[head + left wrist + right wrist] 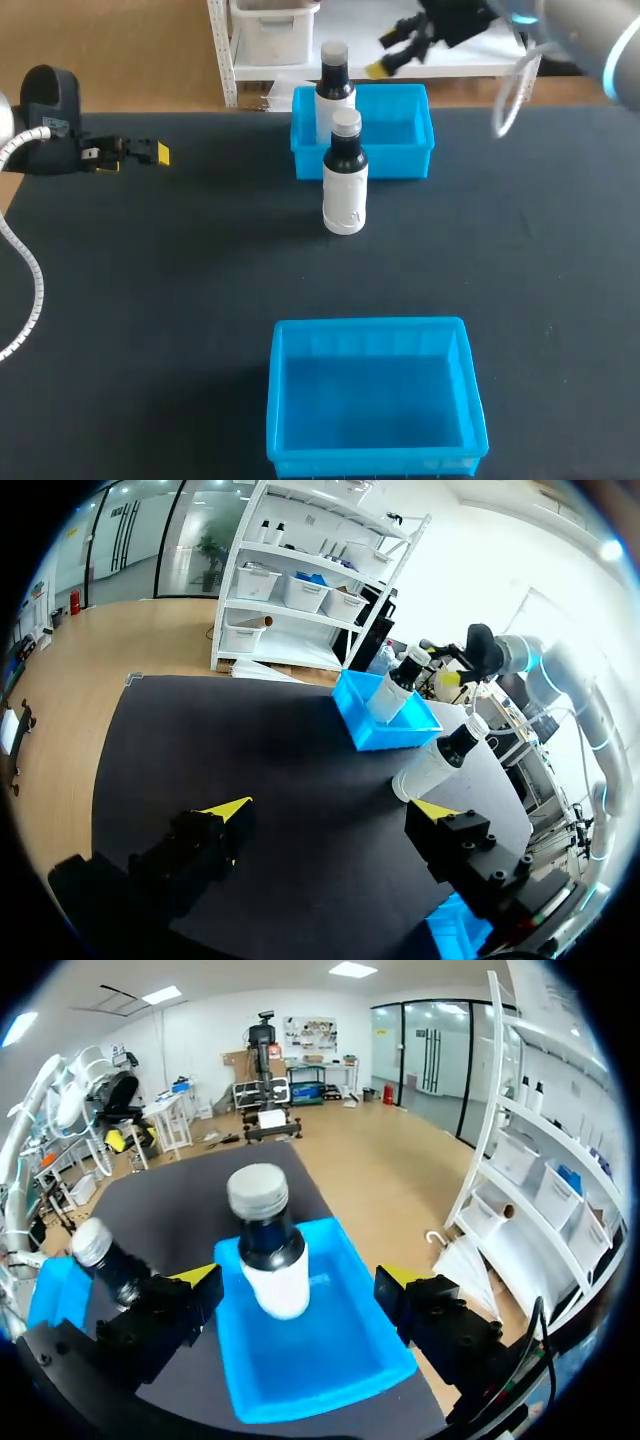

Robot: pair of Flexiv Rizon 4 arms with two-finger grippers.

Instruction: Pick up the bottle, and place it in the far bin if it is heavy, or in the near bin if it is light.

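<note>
The left arm (48, 95) ends in a rounded black housing, and a white ribbed cable (30, 270) trails behind the left tool (330, 815). That tool has blocky black fingers (190, 855) capped with bright yellow wedge tips. The right arm (590, 35) is smooth silver-grey, with a glowing light-blue ring (610, 70) and a thin white cable loop (512, 95). The right tool (298, 1276) is likewise black and yellow-tipped.

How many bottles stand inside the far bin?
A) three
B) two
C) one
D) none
C: one bottle stands inside the far bin, while the other bottle stands upright on the table just in front of that bin.
</note>
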